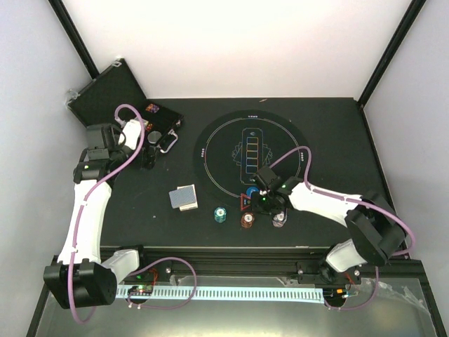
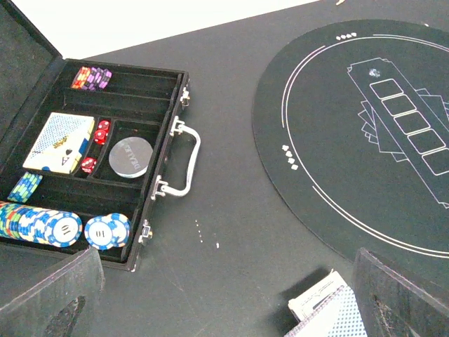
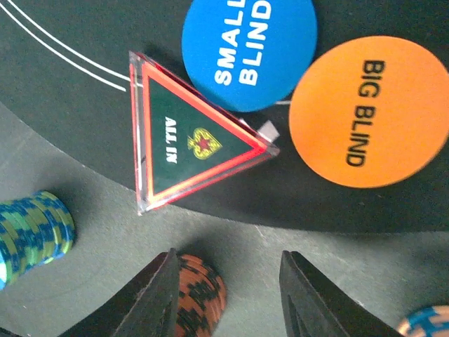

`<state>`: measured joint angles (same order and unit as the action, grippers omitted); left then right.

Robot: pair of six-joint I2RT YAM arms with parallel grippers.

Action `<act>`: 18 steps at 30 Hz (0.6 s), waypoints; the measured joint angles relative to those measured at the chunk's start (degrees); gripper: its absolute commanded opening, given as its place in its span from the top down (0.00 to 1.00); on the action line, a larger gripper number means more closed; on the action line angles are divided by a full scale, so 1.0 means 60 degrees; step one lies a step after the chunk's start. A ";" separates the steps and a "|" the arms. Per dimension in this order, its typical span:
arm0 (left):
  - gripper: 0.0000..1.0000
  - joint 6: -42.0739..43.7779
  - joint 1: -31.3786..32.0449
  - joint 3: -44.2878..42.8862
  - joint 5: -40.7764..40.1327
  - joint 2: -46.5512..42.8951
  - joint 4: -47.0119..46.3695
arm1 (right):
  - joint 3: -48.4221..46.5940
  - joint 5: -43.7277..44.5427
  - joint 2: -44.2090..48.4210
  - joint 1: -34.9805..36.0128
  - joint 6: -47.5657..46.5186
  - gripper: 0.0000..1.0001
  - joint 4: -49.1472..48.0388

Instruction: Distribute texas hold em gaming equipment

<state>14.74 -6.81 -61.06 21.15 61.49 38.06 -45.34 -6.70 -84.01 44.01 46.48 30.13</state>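
Black round mat (image 1: 217,147) mid-table, foam-lined case (image 2: 140,77) open at its 10 o'clock. Left gripper (image 2: 228,256) near case, jaws wide, holding nothing. Right gripper (image 3: 230,256) at mat's 6 o'clock, part-open by brown-red chip stack (image 3: 203,298), not clamped. Cards (image 1: 184,197) at 8 o'clock. Blue disc (image 3: 249,49), orange disc (image 3: 368,112), red triangle marker (image 3: 186,147) on mat's 6 o'clock edge. Teal chip stack (image 1: 220,214), white-grey chip stack (image 1: 279,219) flanking, off-mat.

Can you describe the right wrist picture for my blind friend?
A red-edged triangle marker saying ALL IN lies at the edge of a dark mat, beside a blue SMALL BLIND disc and an orange BIG BLIND disc. The right gripper is open by a brown-red chip stack, with a green-blue chip stack further left.
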 measured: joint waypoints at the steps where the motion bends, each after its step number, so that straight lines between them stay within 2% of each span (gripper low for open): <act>1: 0.01 -0.0025 0.0000 0.0000 0.0000 0.0000 0.0004 | -0.0066 -0.0025 -0.0109 0.0004 0.0007 0.61 -0.0062; 6: 0.01 -0.0106 0.0000 -0.0007 -0.0004 0.0000 0.0007 | -0.0339 -0.0273 -0.0637 0.0011 0.0058 0.66 -0.0382; 18: 0.01 -0.0229 -0.0109 -0.0495 -0.0066 0.0000 0.0011 | -0.0918 -0.0670 -0.1767 0.0047 0.0178 0.67 -0.0670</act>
<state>13.37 -7.46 -64.03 20.75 61.49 38.13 -50.85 -10.72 -94.61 44.29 47.55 26.11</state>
